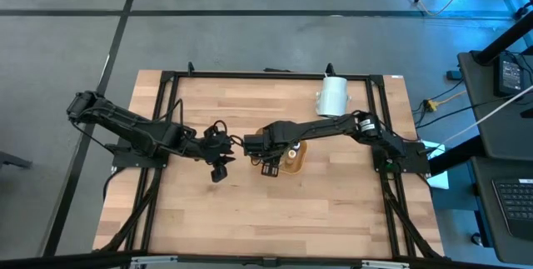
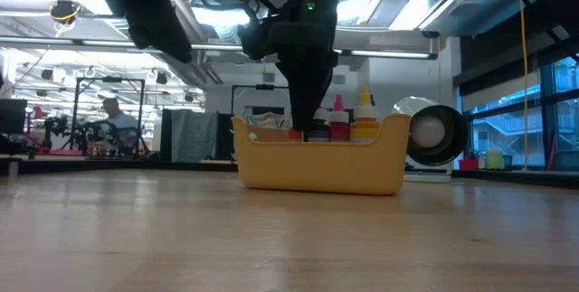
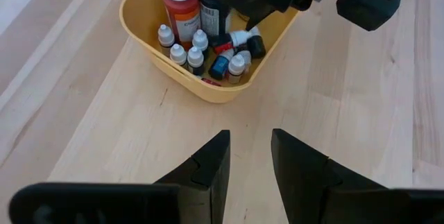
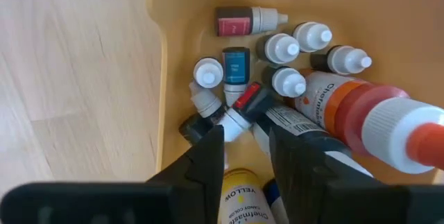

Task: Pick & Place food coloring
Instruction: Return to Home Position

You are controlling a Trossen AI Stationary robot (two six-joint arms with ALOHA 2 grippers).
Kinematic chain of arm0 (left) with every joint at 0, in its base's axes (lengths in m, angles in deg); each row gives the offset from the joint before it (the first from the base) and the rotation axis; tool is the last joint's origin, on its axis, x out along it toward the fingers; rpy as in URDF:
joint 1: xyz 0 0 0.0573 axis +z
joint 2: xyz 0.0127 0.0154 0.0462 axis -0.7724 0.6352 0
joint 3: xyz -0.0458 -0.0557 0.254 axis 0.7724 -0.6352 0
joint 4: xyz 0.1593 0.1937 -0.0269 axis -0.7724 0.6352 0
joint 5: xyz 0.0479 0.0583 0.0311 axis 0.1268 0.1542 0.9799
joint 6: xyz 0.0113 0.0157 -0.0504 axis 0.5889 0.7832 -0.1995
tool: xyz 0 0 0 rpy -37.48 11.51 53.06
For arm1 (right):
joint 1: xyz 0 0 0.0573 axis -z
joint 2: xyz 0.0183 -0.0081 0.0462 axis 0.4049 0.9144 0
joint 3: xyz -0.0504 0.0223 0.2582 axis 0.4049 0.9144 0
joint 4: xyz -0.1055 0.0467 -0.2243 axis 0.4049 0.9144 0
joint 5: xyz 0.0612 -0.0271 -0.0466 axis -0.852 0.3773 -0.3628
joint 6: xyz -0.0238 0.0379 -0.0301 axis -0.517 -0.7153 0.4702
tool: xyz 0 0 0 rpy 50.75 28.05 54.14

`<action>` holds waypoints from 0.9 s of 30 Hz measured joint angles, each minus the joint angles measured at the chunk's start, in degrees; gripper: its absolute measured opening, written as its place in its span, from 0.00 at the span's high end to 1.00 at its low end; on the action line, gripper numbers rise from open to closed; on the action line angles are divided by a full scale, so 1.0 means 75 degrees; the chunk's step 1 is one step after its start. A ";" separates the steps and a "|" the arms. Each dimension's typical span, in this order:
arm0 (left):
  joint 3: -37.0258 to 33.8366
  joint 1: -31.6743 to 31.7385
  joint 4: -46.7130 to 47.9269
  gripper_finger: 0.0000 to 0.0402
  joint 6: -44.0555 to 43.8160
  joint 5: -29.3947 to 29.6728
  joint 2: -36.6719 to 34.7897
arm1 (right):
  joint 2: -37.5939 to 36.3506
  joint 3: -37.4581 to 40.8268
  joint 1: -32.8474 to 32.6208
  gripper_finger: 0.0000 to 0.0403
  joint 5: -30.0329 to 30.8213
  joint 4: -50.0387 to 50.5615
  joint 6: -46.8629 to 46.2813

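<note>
A shallow orange tray stands at the table's middle and holds several tiny food coloring bottles with white caps, plus a larger red bottle and a yellow one. My right gripper points straight down into the tray's left end, its fingers slightly apart. A small dark bottle with a white cap lies among the others just below the gap. My left gripper hangs open over bare wood left of the tray, with nothing between its fingers. My right gripper comes from above, and its fingertips stand on either side of the small dark bottle's cap. The bottle lies in the tray on the other bottles. Whether the fingers touch it I cannot tell.
A large white cylinder lies on its side near the table's far edge, behind the tray. A black frame runs along the table's left, right and far sides. Bare wood stretches in front of the tray toward the near edge.
</note>
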 joint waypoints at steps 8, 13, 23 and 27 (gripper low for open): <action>0.0003 0.0000 0.0086 0.75 -0.0003 -0.0023 0.0000 | -0.0206 0.0015 -0.0032 0.68 0.0005 -0.0004 -0.0027; 0.0004 0.0003 0.0095 0.75 -0.0003 -0.0434 0.0000 | -0.0931 0.0000 -0.0380 0.68 0.0291 -0.0094 -0.0392; 0.0003 0.0003 0.0097 0.75 -0.0003 -0.0484 0.0000 | -0.2119 0.0239 -0.1549 0.68 0.1530 -0.0328 -0.0672; 0.0003 0.0003 0.0082 0.75 -0.0006 -0.0481 0.0000 | -0.2646 0.0892 -0.1882 0.68 0.1644 -0.0573 -0.1031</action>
